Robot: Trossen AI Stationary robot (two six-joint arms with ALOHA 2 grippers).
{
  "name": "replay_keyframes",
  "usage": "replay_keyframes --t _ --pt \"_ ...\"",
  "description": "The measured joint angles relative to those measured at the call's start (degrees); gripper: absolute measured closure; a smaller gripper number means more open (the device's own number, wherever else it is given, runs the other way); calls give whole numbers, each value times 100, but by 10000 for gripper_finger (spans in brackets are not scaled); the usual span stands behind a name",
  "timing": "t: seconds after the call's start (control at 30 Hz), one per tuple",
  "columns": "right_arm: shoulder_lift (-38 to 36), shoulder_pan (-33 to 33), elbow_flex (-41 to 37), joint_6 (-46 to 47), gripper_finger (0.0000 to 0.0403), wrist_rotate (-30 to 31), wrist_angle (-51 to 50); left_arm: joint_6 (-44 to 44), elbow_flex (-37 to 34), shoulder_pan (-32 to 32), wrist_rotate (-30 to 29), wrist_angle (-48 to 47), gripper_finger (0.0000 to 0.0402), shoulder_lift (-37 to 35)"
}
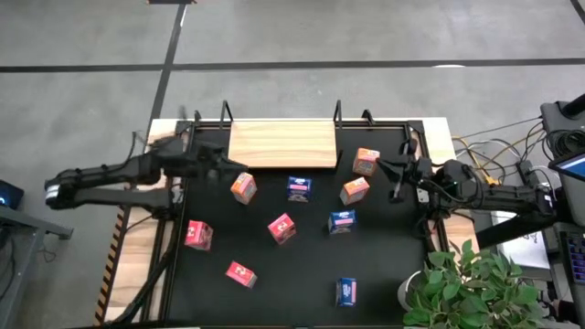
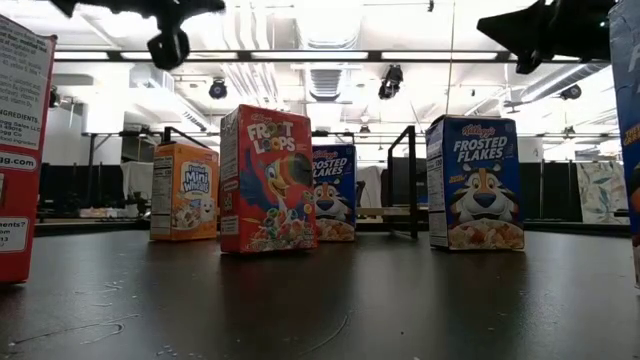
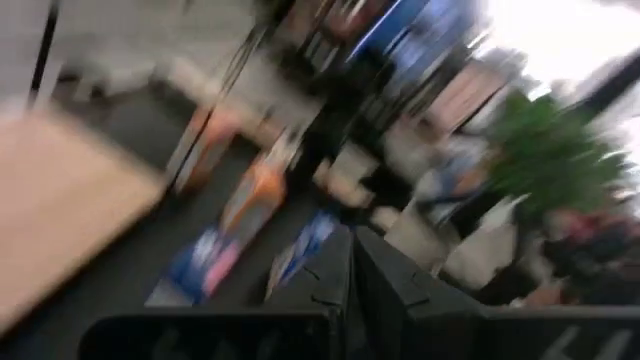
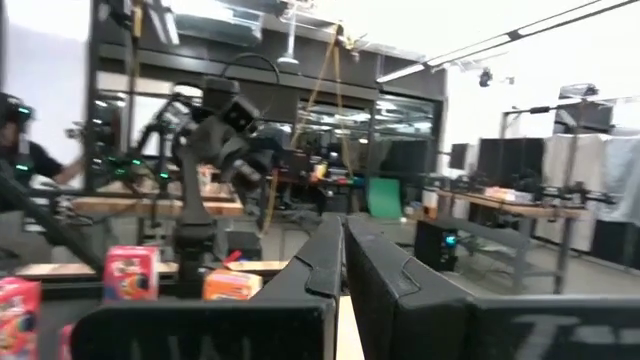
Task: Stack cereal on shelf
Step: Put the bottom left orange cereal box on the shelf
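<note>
With shelf (image 1: 282,143) bare at twelve o'clock, counted nine cereal boxes (image 1: 281,228) unstacked; left claw (image 1: 222,164) and right claw (image 1: 395,171) pressed together, holding nothing.

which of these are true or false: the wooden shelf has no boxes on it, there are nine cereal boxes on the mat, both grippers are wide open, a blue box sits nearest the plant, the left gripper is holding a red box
1. The wooden shelf has no boxes on it. True.
2. Nine cereal boxes are on the black mat. True: three orange, three blue, three red.
3. Both grippers are wide open. False: the left gripper and the right gripper are both shut.
4. A blue box sits nearest the plant. True.
5. The left gripper holds a red box. False: it is shut on nothing, by an orange box.
</note>
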Motion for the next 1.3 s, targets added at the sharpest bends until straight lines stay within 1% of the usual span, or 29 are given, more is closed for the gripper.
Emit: replay_keyframes --t 0.13,0.3,0.43,0.53,0.63,0.73,0.83,0.93,1.07,1.2,1.3 --pt "64 -2 33 -78 394 415 -5 -413 834 -489 -559 -1355 402 774" --pt "55 -2 41 -204 394 512 -3 -969 1878 -1127 -1169 -2934 402 1713" --pt "53 -2 41 -309 394 514 -1 -1510 2634 -1380 -1183 -4083 402 2417" --pt "53 -2 41 -361 394 514 4 -1725 3105 -1388 -1232 -5023 402 2921" --pt "50 -2 43 -380 394 516 21 -1863 3426 -1363 -1378 -5702 400 3361" --pt "50 -2 43 -387 394 516 22 -1866 3624 -1294 -1395 -6114 390 3734" --pt "50 -2 45 -384 394 516 22 -1753 3740 -1180 -1409 -6397 368 3982" --pt "50 -2 52 -379 394 516 14 -1547 3764 -1056 -1443 -6452 334 4140" --pt "50 -2 52 -378 394 516 0 -1256 3752 -831 -1455 -6499 273 4204" --pt "50 -2 52 -376 394 516 -6 -1109 3643 -558 -1708 -6545 210 4214" --pt "50 -2 52 -374 394 516 -50 -966 3533 -379 -1787 -6536 175 4211"
